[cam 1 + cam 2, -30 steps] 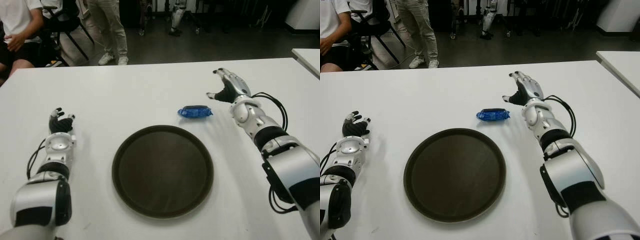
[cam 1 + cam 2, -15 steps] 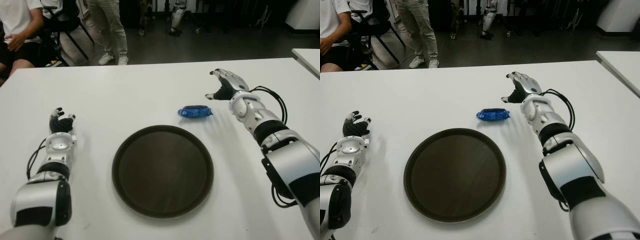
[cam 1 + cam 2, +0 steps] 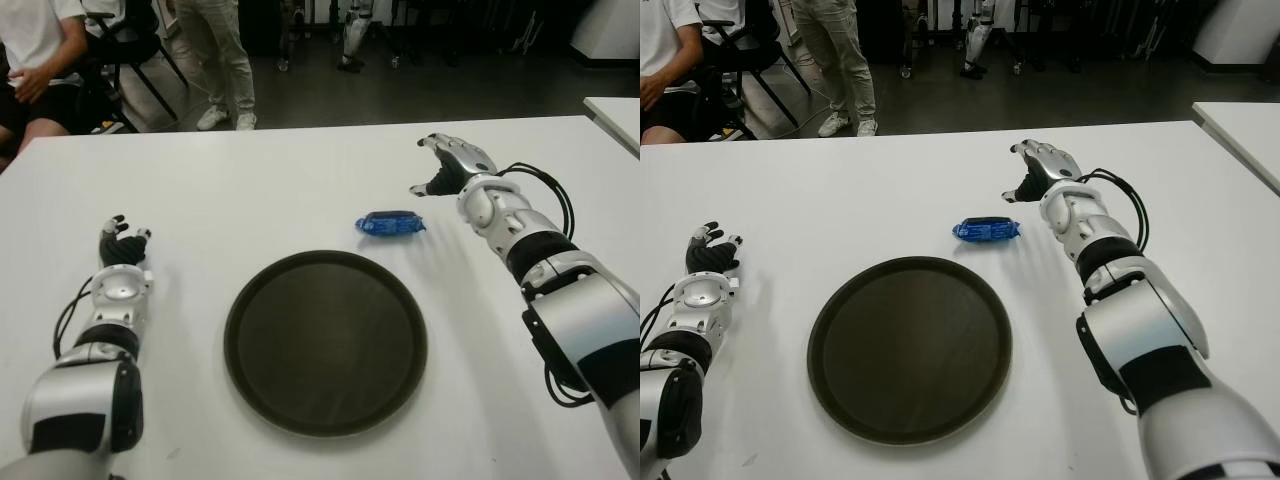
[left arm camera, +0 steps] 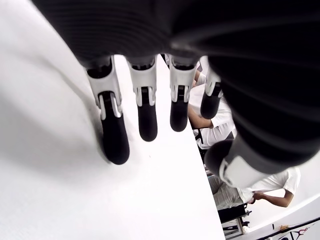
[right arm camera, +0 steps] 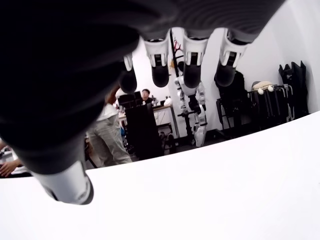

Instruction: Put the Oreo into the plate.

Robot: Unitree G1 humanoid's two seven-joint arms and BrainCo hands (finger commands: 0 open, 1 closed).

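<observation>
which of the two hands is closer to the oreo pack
The right hand, open just beyond and to the right of the blue Oreo pack. The left hand sits far off, left of the plate.

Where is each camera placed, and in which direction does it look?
Left eye view: on the head, looking down at the white table; both arms, dark plate, blue Oreo pack.
Right eye view: same scene, slightly shifted.
Left wrist view: on the left wrist, showing the open left hand over the table.
Right wrist view: on the right wrist, showing the open right hand, table and room beyond.
Both eye views share the plate, pack and hands.
</observation>
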